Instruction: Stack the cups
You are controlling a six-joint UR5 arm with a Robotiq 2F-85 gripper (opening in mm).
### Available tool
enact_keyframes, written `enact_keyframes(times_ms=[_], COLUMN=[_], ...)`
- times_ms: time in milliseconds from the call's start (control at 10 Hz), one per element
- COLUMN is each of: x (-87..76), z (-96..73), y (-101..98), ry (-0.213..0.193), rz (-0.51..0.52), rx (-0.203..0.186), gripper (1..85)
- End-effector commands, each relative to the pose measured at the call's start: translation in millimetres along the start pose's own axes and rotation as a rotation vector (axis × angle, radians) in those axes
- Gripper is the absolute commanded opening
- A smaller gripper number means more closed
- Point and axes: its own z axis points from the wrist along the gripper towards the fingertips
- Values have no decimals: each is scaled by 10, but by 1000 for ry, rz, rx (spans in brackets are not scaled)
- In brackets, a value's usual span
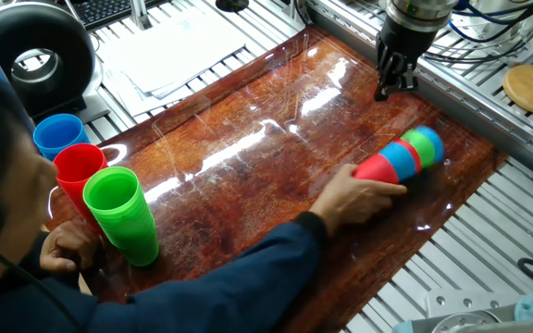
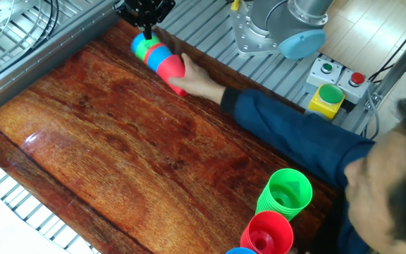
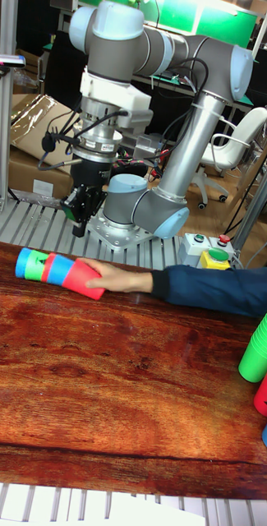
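The cups (image 1: 402, 155) are nested into one short stack of red, blue and green lying on its side on the wooden board (image 1: 239, 213). A person's hand (image 1: 354, 196) grips the stack's red end. The other fixed view has the cups (image 2: 156, 56) at the board's far edge. The tall view has the cups (image 3: 59, 271) at the left. My gripper (image 1: 385, 89) hangs above the board just behind the stack, fingers together and holding nothing. It is also in the other fixed view, gripper (image 2: 146, 29), and the tall view, gripper (image 3: 77, 223).
The person's arm (image 2: 287, 130) stretches across the board from the near side. A tall green cup pile (image 1: 123, 217), a red pile (image 1: 80, 171) and a blue pile (image 1: 58, 137) stand at the board's corner. A button box (image 2: 328, 97) sits beside the robot base.
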Motion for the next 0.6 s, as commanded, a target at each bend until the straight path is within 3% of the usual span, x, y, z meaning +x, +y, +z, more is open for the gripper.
enact_keyframes(times_ms=[0,500], x=[-39,-5], z=[3,5], y=[18,9], ry=[-12,8], rz=[4,-1], rx=[-11,-13], gripper=[10,10])
